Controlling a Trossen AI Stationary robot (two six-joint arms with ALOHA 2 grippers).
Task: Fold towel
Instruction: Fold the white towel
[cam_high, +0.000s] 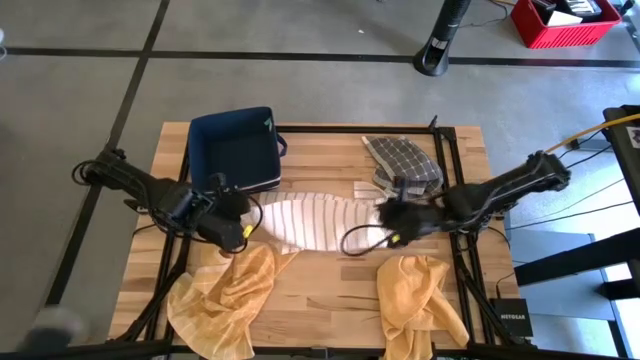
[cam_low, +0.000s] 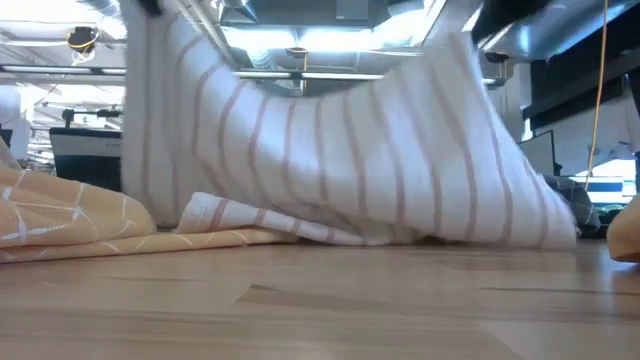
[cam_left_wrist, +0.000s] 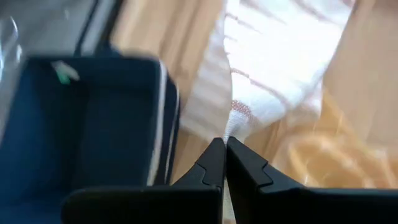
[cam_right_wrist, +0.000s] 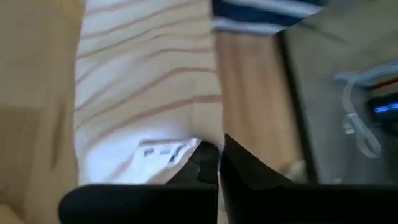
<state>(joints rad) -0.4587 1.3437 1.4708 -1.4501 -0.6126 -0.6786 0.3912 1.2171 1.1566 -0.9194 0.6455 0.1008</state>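
A white towel with thin reddish stripes (cam_high: 318, 222) is stretched between my two grippers over the middle of the table; in the low view the towel (cam_low: 340, 160) rises at both ends and its lower part lies on the wood. My left gripper (cam_high: 250, 222) is shut on its left end. My right gripper (cam_high: 385, 218) is shut on its right end. My left gripper pinches a bunched corner of the towel (cam_left_wrist: 235, 122) between its two fingertips, coming down at a slant from the table's left. The cloth fans out from the pinch, lifted, with its lower part on the table. My right gripper pinches the towel's edge by the white label (cam_right_wrist: 166, 151) between its two fingers, coming from the table's right. That end is lifted; the cloth runs away from the fingers toward the left.
A dark blue bin (cam_high: 234, 148) stands at the far left. A grey checked cloth (cam_high: 402, 160) lies at the far right. Two orange cloths lie near the front, one at the left (cam_high: 225, 295) and one at the right (cam_high: 415, 300).
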